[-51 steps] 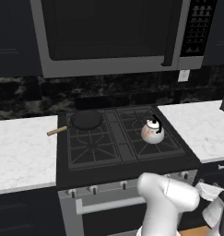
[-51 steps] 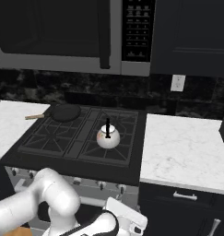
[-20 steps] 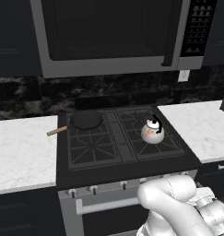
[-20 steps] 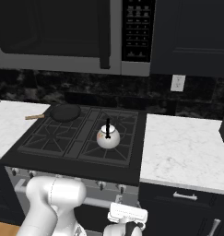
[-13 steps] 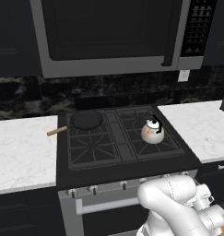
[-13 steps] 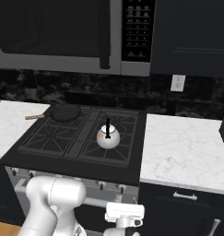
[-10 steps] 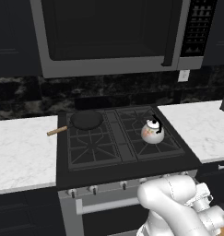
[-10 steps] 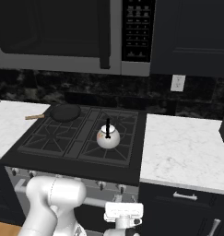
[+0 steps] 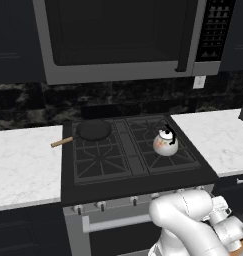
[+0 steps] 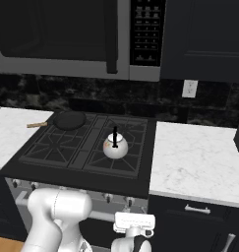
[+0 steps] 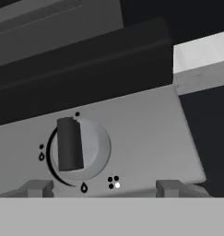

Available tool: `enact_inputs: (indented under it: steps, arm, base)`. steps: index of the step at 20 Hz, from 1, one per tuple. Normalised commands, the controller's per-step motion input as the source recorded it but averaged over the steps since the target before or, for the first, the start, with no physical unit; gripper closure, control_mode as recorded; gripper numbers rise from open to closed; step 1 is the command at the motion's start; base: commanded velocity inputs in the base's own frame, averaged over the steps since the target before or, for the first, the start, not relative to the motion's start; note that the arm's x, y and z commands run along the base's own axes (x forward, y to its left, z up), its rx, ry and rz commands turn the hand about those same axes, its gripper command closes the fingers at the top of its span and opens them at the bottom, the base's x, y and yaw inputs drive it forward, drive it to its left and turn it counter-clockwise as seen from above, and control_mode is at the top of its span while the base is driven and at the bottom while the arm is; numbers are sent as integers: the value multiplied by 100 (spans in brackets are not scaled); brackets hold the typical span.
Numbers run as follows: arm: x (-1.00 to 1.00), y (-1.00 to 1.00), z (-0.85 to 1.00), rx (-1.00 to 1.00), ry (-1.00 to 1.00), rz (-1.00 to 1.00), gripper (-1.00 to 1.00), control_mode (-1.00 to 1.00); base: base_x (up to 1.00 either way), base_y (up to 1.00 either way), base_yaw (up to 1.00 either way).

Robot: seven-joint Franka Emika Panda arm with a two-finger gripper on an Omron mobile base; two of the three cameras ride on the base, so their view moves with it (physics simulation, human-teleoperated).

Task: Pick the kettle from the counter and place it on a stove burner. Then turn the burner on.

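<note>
We find kettle (image 9: 166, 143) upright on stove burner (image 9: 168, 152), centre right of left base frame, off bench (image 9: 220, 137). Gripper (image 11: 104, 189) released, fingertips (image 11: 37, 188) spread below control knob (image 11: 72, 146), lower centre of hand frame, not touching.

A black pan (image 9: 93, 129) with a wooden handle sits rear-left on the cooktop, under the microwave (image 9: 120, 37).

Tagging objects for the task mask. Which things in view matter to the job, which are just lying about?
Job:
kettle, sitting on the burner
knob, in front of the gripper

Lying about:
counter
pan on the far left grate
microwave
outlet
</note>
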Motion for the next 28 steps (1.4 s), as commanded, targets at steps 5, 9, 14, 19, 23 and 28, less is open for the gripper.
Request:
enact_inputs:
  steps: [5,9,14,19,23,28]
  arm:
    - [8,0,42,0,1,0,-100,-100]
    - [-6,28,7,-1,-6,2,-100,-100]
    - [-41,30,13,-4,-20,3,-100,-100]
    - [0,1,27,0,-7,0,-100,-100]
    - [0,11,66,0,-12,0,-100,-100]
    - [0,0,0,0,0,0,-100,-100]
  base:
    - [0,0,0]
    - [0,0,0]
    - [0,0,0]
    - [0,0,0]
    - [0,0,0]
    - [0,0,0]
